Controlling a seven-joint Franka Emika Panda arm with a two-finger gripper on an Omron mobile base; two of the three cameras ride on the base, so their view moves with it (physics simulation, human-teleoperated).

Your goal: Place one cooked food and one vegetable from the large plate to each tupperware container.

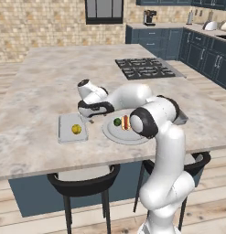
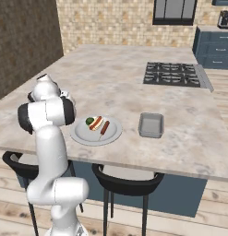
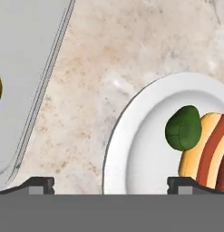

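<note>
Trays number two: the left tray [image 1: 72, 128] lies at the plate's nine o'clock and holds one yellow-green vegetable [image 1: 76, 129], which reads as the first item delivered; the right tray [image 2: 151, 125], at the plate's three o'clock in the right base view, holds nothing, so most of the sorting looks undone. Between them on the worktop [image 1: 36, 96] sits the plate [image 1: 115, 133], one only, a sensible middle spot since both trays are near. On it I count one dark green vegetable [image 3: 183, 128], one hot dog [image 3: 207, 152] touching it, and one sausage [image 2: 105, 127] just beside the bun. The hand [image 3: 111, 183] hovers released and empty, its two fingers spread wide, over the gap between left tray and plate, probably bound for the plate's food.
</note>
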